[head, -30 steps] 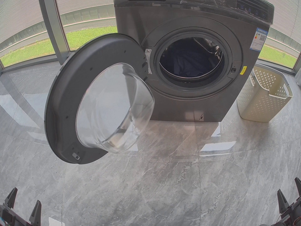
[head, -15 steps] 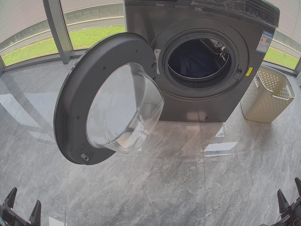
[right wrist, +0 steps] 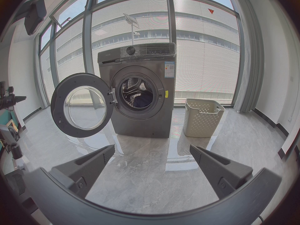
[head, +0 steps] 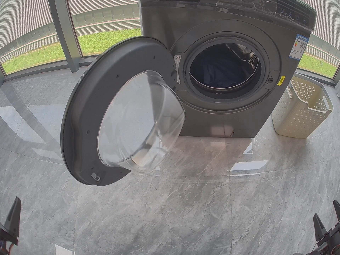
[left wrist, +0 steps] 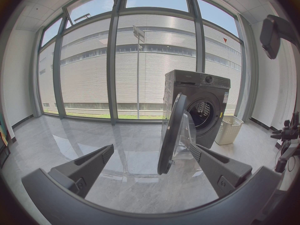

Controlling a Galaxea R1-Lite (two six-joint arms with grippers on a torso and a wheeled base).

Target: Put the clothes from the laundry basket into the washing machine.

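Observation:
The grey washing machine [head: 233, 121] stands ahead with its round door [head: 88, 100] swung wide open to its left. Dark blue clothes [head: 217, 69] lie inside the drum; they also show in the right wrist view as clothes [right wrist: 142, 100]. The cream laundry basket [head: 302, 107] stands on the floor to the machine's right, and what I see of its inside is bare. My left gripper [left wrist: 150, 147] hangs low at the near left, open and holding nothing. My right gripper [right wrist: 151, 147] is low at the near right, open and holding nothing; the head view shows it as the right gripper [head: 326, 213].
The open door's clear glass bowl [head: 141, 124] juts out over the floor left of the drum opening. Grey marble floor [head: 198, 202] stretches between me and the machine. A glass window wall [head: 32, 25] runs behind, with a white wall [right wrist: 281, 63] to the right.
The head camera first shifted, moving the whole picture rightward. Since then my left gripper has slid toward the left edge of the head view. Machine, door and basket stay put.

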